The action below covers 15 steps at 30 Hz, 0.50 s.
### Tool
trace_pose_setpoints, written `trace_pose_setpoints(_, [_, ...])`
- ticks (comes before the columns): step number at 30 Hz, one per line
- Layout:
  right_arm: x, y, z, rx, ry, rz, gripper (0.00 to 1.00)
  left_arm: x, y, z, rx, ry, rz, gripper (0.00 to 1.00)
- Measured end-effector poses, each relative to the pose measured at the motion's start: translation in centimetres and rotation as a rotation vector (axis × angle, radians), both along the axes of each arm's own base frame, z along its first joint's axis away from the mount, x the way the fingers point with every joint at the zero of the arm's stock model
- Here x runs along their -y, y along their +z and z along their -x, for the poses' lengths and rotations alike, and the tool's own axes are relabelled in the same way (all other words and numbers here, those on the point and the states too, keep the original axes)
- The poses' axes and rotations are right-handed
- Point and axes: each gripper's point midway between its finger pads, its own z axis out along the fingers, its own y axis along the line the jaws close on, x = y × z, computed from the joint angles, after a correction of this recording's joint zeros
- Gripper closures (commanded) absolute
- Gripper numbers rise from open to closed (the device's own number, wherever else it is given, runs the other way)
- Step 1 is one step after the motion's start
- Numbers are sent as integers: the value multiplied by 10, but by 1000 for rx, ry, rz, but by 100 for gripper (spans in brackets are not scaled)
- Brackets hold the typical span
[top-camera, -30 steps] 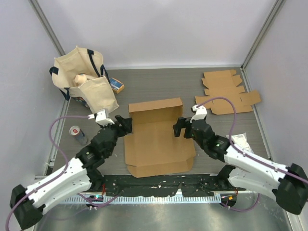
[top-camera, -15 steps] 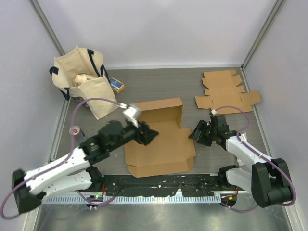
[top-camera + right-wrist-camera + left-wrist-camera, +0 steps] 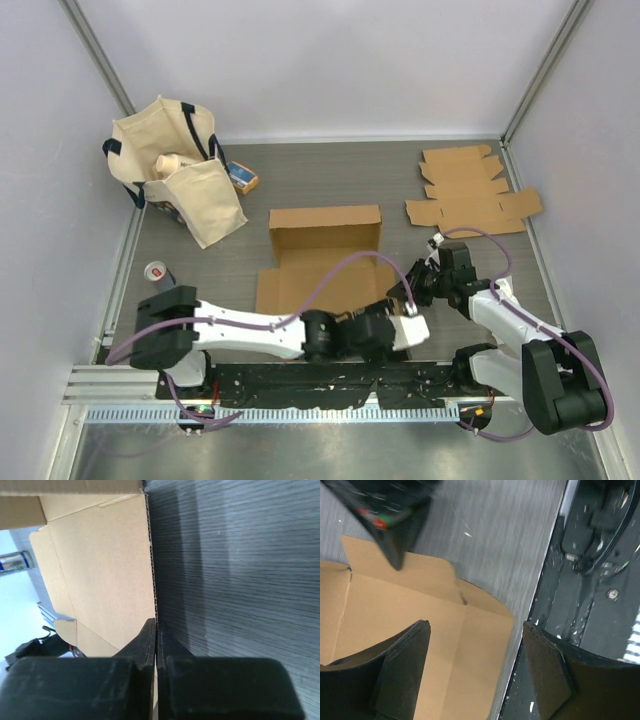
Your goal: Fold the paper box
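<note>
Gripping the right side flap of the paper box [image 3: 325, 235] by its edge, the right claw [image 3: 156, 628] is pinched tight on the thin card. The box lies open and mostly flat at the middle of the worktop [image 3: 330, 185], its far panel raised. The left claw [image 3: 476, 630] hangs wide over the near right corner, holding nothing; whether it touches the card is unclear. This looks like the side-wall step: next, lift that flap upright along its crease while the left claw steadies the base.
</note>
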Motion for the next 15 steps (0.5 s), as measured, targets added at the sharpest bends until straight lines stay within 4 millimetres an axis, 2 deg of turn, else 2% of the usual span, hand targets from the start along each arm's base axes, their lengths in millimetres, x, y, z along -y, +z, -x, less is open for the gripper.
trace_pose_setpoints(5, [-5,8,-4,-19,-29,-56,98,-4,-40,15,211,-38,-174,22])
trace_pose_setpoints(9, [-9,11,-4,-44,-33,-98,98,-15,-54,3,329,-4,-258,28])
trace_pose_setpoints(12, [-11,13,-3,-51,-31,-120,98,-20,-52,-15,416,62,-286,49])
trace_pose_setpoints(13, [-12,14,-3,-54,-29,-128,98,-22,-51,-21,445,84,-293,62])
trace_pose_setpoints(14, [-13,15,-3,-55,-27,-135,91,-23,-50,-25,472,102,-300,70])
trace_pose_setpoints(15, [-14,17,-2,-56,-25,-143,79,-25,-50,-29,493,120,-310,76])
